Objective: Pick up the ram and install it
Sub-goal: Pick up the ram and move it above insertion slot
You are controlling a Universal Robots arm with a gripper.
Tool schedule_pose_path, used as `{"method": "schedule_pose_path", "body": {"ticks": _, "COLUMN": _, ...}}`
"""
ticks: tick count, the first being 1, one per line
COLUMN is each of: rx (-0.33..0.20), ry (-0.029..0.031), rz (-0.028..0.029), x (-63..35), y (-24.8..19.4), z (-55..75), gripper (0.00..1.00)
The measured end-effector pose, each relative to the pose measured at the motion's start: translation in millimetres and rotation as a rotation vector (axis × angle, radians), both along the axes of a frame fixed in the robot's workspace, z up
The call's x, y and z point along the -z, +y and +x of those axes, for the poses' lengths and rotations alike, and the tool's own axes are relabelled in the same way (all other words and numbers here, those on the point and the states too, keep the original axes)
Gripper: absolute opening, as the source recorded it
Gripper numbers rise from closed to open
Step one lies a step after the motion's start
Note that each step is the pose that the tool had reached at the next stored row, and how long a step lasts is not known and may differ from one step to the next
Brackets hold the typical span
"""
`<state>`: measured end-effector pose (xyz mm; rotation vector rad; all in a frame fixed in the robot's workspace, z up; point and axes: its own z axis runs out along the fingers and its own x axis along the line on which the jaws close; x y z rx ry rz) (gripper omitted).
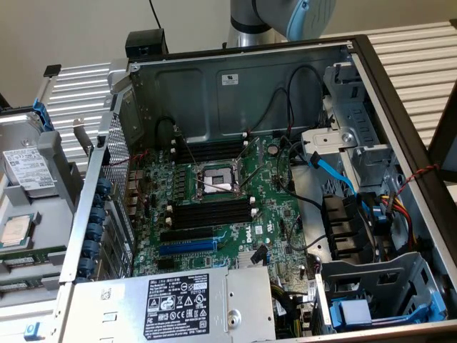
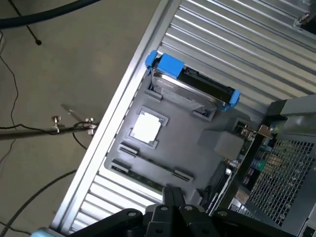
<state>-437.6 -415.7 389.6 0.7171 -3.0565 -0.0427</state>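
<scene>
- Tool (image 2: 173,193): clenched on nothing, tips together, poised above the tray with the wrist angled down at it.
- Ram (image 2: 140,178): lies in a long recess of the grey tray (image 2: 197,128), near the tool tips. The recess likely fixes it for pickup.
- Computer case (image 1: 235,78): lies open, memory slots (image 1: 214,212) facing up for entry from above.
- Arm (image 1: 285,14): rises beyond the case's far wall.

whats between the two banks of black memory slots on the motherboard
The CPU socket sits between them, as the exterior view shows.
</scene>
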Motion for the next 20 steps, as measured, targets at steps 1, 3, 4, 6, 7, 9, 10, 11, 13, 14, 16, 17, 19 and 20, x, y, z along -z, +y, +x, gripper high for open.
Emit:
{"method": "schedule_pose_path", "body": {"ticks": 1, "rx": -0.02, "ry": -0.0001, "rz": -0.0003, "x": 0.0, "y": 0.0, "z": 0.0, "gripper": 0.11}}
{"method": "schedule_pose_path", "body": {"ticks": 3, "rx": -0.056, "ry": 0.0, "rz": -0.0008, "x": 0.0, "y": 0.0, "z": 0.0, "gripper": 0.11}}
{"method": "schedule_pose_path", "body": {"ticks": 4, "rx": -0.074, "ry": -0.0001, "rz": -0.001, "x": 0.1, "y": 0.0, "z": 0.0, "gripper": 0.11}}
{"method": "schedule_pose_path", "body": {"ticks": 6, "rx": -0.11, "ry": 0.0, "rz": -0.0016, "x": 0.1, "y": 0.0, "z": 0.0, "gripper": 0.11}}
{"method": "schedule_pose_path", "body": {"ticks": 7, "rx": -0.128, "ry": -0.0001, "rz": -0.002, "x": 0.1, "y": 0.0, "z": 0.0, "gripper": 0.11}}
{"method": "schedule_pose_path", "body": {"ticks": 9, "rx": -0.164, "ry": 0.0, "rz": -0.0033, "x": 0.2, "y": 0.1, "z": 0.0, "gripper": 0.11}}
{"method": "schedule_pose_path", "body": {"ticks": 10, "rx": -0.183, "ry": 0.0, "rz": -0.0042, "x": 0.2, "y": 0.0, "z": 0.0, "gripper": 0.11}}
{"method": "schedule_pose_path", "body": {"ticks": 11, "rx": -0.201, "ry": 0.0001, "rz": -0.0052, "x": 0.2, "y": 0.1, "z": 0.0, "gripper": 0.11}}
{"method": "schedule_pose_path", "body": {"ticks": 13, "rx": -0.237, "ry": 0.0002, "rz": -0.007, "x": 0.3, "y": 0.0, "z": 0.0, "gripper": 0.11}}
{"method": "schedule_pose_path", "body": {"ticks": 14, "rx": -0.255, "ry": 0.0002, "rz": -0.0079, "x": 0.3, "y": 0.0, "z": 0.0, "gripper": 0.11}}
{"method": "schedule_pose_path", "body": {"ticks": 16, "rx": -0.292, "ry": 0.0003, "rz": -0.01, "x": 0.4, "y": 0.0, "z": 0.0, "gripper": 0.11}}
{"method": "schedule_pose_path", "body": {"ticks": 17, "rx": -0.31, "ry": 0.0004, "rz": -0.0112, "x": 0.4, "y": 0.0, "z": 0.0, "gripper": 0.11}}
{"method": "schedule_pose_path", "body": {"ticks": 19, "rx": -0.347, "ry": 0.0008, "rz": -0.0142, "x": 0.5, "y": 0.1, "z": 0.0, "gripper": 0.11}}
{"method": "schedule_pose_path", "body": {"ticks": 20, "rx": -0.365, "ry": 0.0009, "rz": -0.0157, "x": 0.5, "y": 0.1, "z": 0.0, "gripper": 0.11}}
